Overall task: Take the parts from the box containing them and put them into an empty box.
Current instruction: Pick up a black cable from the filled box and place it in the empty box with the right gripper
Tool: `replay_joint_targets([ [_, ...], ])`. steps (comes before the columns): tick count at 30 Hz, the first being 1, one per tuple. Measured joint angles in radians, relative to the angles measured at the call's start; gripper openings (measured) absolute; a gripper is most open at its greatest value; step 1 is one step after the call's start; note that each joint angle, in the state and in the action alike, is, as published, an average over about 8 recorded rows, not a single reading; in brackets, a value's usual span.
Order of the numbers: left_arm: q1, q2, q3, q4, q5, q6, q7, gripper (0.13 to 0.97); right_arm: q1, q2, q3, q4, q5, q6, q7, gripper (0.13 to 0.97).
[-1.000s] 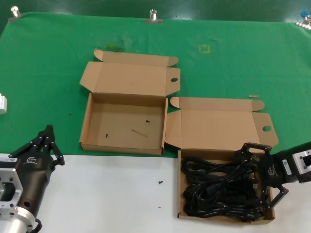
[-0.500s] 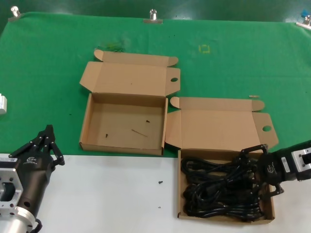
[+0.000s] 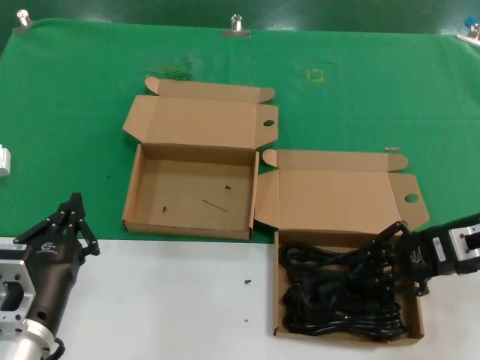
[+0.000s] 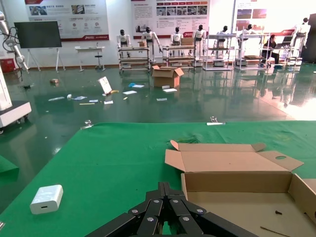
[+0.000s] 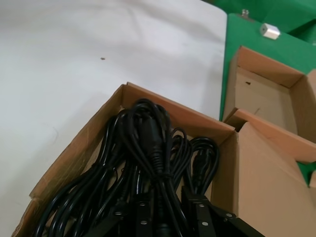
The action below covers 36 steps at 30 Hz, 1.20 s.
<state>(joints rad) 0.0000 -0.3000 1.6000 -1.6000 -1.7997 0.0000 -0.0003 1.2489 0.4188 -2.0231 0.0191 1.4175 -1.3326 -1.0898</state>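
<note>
Green cloth covers the far half of the counter (image 3: 82, 90), white the near half. On the green sits the empty box (image 3: 191, 196), lid back, its floor marked by dark specks and a thin splinter. Just beside it, nearer the robot's right, the box containing them (image 3: 347, 331) holds the parts (image 3: 337, 296), a heap of separately bundled thin black cords. The right tool (image 3: 384, 259) is down among them at the box's right side, its fingers pinching a bundle of cords. The left tool (image 3: 73, 221), fingers pressed together, waits near the counter's left edge. The cords look soft, light and floppy; being bundled separately, one would likely lift out alone. A gathered bundle or a chunky plug end seems the surest hold.
</note>
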Motion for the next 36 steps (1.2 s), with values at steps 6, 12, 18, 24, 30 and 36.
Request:
replay_joint_targets([
  [6,0.0,0.0,0.0,0.0,0.0,0.0,0.0,0.139,0.005,0.01,0.023,0.002,0.018,-0.011,0.023,0.243],
  [12,0.0,0.0,0.0,0.0,0.0,0.0,0.0,0.139,0.014,0.029,0.053,0.004,0.044,-0.025,0.049,0.214],
  [18,0.0,0.0,0.0,0.0,0.0,0.0,0.0,0.139,0.044,0.065,0.087,0.001,0.074,-0.051,0.1,0.204],
  [24,0.0,0.0,0.0,0.0,0.0,0.0,0.0,0.139,0.079,0.094,0.119,-0.004,0.102,-0.063,0.154,0.204],
  [30,0.0,0.0,0.0,0.0,0.0,0.0,0.0,0.139,0.091,0.095,0.141,-0.007,0.121,-0.044,0.175,0.204],
  [36,0.0,0.0,0.0,0.0,0.0,0.0,0.0,0.139,0.086,0.074,0.156,-0.008,0.134,-0.023,0.173,0.204],
])
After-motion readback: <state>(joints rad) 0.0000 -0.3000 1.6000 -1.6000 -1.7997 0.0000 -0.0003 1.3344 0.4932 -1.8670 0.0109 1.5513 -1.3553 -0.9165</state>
